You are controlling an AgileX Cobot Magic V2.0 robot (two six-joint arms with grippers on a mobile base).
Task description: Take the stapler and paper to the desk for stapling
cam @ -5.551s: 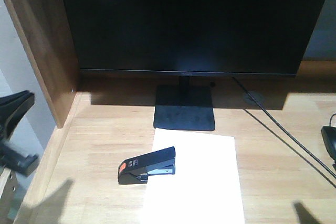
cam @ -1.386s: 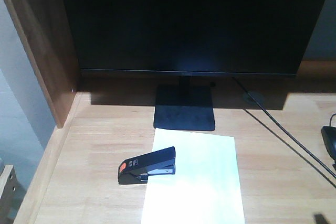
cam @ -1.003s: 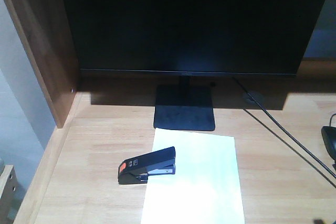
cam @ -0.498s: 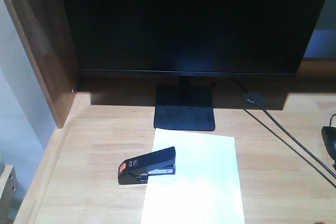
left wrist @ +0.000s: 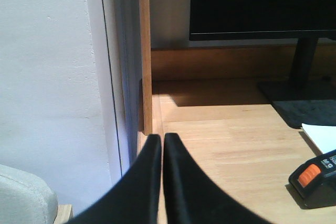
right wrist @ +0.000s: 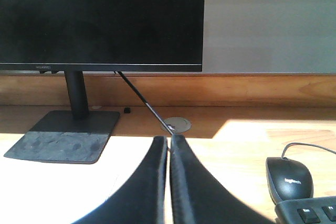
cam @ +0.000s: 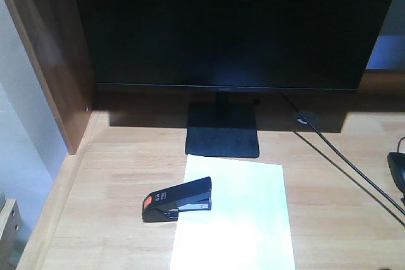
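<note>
Front view: 1 stapler (cam: 176,200) on the tabletop (cam: 114,219), its front end sitting on the left edge of 1 sheet of paper (cam: 235,216), orange-red label at the end that's off the sheet. Paper lies flat just in front of the monitor stand (cam: 222,131), under the 1 monitor (cam: 228,26). Neither arm shows in this view.

Left wrist view: left gripper (left wrist: 161,145) fingers pressed together, only a hairline gap, nothing between them. It hangs over the tabletop's left edge next to the wooden side panel (left wrist: 144,51), well apart from the stapler. Only the stapler's orange-labelled end (left wrist: 315,177) and 1 corner of the paper (left wrist: 321,136) show, at far right. The white wall (left wrist: 52,66) left of the panel shows here and not in the right wrist view.

Right wrist view: right gripper (right wrist: 169,148) fingers also closed to a narrow slit, holding nothing, to the right of the white sheet (right wrist: 63,187). Stapler not visible here. This view adds what the front view barely catches: 1 black mouse (right wrist: 289,178), 1 keyboard corner (right wrist: 310,211), and 1 round cable grommet (right wrist: 178,125) with the monitor cable (right wrist: 142,98) running to it.
</note>
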